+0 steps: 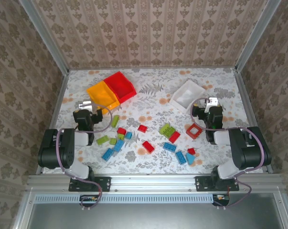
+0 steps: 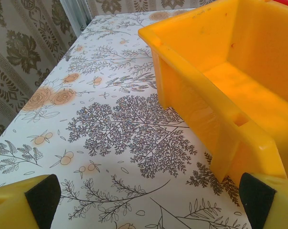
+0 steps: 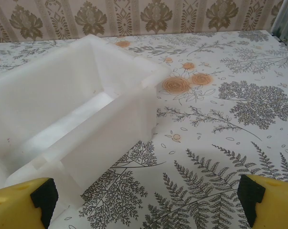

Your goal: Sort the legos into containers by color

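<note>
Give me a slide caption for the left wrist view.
Left gripper, jaws open, faces the yellow bin on the floral-patterned table.

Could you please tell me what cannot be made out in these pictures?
Top view: stud counts on the legos are too small to read.
Left wrist view: the right end of the yellow bin is cut off by the picture edge.
Right wrist view: the left end of the white bin is cut off.
</note>
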### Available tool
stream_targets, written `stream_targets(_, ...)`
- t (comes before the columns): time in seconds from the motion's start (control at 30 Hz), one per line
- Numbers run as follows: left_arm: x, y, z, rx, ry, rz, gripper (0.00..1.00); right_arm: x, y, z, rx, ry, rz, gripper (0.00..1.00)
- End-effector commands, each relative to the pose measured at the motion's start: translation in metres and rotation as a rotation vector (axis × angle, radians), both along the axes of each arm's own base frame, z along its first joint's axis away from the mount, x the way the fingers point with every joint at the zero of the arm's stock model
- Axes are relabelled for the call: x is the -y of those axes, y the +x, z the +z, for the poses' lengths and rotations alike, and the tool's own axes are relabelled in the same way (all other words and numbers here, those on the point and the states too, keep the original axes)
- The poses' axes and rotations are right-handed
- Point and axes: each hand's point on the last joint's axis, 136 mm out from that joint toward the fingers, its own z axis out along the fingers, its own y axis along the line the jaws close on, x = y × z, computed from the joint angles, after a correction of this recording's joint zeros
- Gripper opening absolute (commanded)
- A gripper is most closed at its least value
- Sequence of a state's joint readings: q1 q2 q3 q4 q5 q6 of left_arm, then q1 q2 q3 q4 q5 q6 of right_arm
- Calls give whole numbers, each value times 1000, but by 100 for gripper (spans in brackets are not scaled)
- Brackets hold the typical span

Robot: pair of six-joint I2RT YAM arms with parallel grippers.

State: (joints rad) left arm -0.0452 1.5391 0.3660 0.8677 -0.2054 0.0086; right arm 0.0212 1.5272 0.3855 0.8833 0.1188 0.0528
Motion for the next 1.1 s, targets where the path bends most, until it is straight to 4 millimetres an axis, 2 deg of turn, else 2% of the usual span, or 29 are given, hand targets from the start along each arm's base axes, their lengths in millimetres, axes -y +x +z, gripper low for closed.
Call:
stream_targets(0.0,4,8,14,46,6,-17,100,-3,3,2,3,-5,23,100)
stream_targets(0.63,4,8,15,52,8,-19,100,-3,3,2,4,-5,22,100)
stream_targets(0.7,8,4,28,69,39,-29,100,-2,-1,7,26,-7,18,100)
stream_targets(0.77,13,-4,58,85,100,-2,100,4,-8,28,51,-35,-43,100)
stream_targets(0.87,17,-21,125,180,64,51,100,2,-18,93,99,-11,-93,100)
stream_targets(0.9,16,-28,149,208,33,83,100,4,-23,120,131,66,-124,100)
stream_targets(0.93,9,-35,166,211,-23,142,100,7,-31,135,120,189,-180,100)
stream_targets(1.0,0,-47,175,110,-211,247,100,1,-48,136,22,397,-199,100)
stream_targets(1.07,-7,-54,164,-26,-406,338,100,-9,-47,138,73,563,-117,100)
